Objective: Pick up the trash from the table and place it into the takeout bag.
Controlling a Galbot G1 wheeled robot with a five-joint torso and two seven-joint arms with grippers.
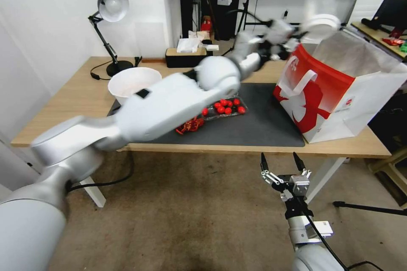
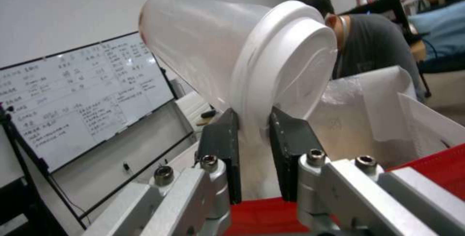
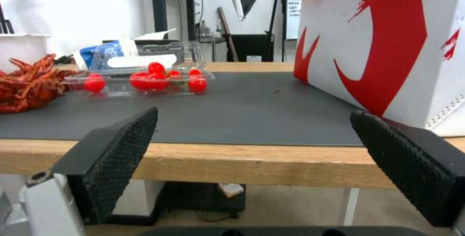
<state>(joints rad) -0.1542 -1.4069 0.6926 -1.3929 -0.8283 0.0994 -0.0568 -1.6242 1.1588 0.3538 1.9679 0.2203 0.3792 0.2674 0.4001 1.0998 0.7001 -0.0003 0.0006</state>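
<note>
Left wrist view: left tool (image 2: 253,134) grips white-lidded cup (image 2: 232,54) above takeout bag (image 2: 387,119)

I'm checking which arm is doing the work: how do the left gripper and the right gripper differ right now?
The left gripper is shut on the white-lidded cup, raised over the takeout bag; the right gripper is open and holds nothing. The left is stretched across the table; the right hangs low before its front edge. Both have dark fingers.

whiteboard (image 2: 82,94) handwriting too blurred to read, perhaps Chinese, nothing else legible
</note>
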